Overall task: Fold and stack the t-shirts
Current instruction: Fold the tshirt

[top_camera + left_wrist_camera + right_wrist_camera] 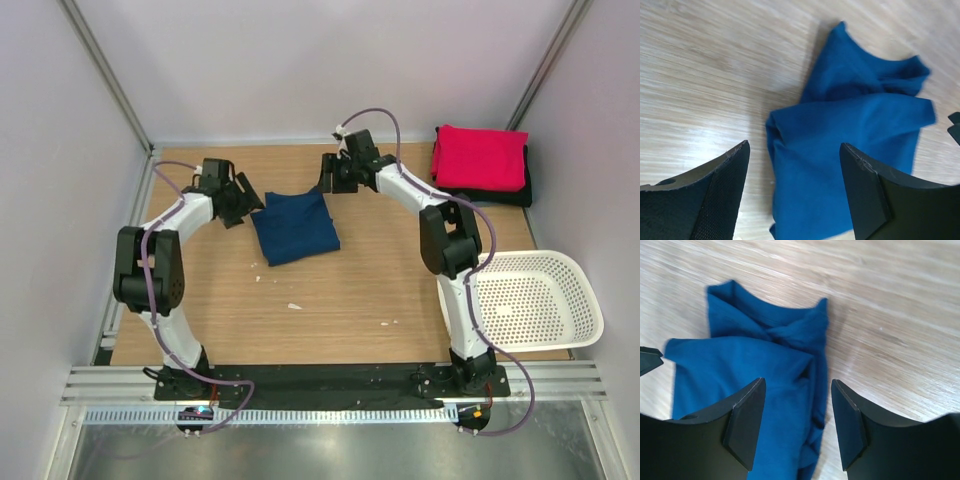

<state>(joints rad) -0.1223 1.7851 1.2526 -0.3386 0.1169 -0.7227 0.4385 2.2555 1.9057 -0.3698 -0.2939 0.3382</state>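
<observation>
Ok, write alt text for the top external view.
A folded navy t-shirt lies on the wooden table between the left gripper and right gripper, both open. A pink-red t-shirt sits folded on a black t-shirt at the far right corner; a white basket sits near right.

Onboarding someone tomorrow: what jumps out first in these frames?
A folded navy t-shirt lies in the middle of the table, flanked by the open, empty left hand and right hand. In the far right corner a pink-red t-shirt sits folded on a black t-shirt. A white basket sits near right.
</observation>
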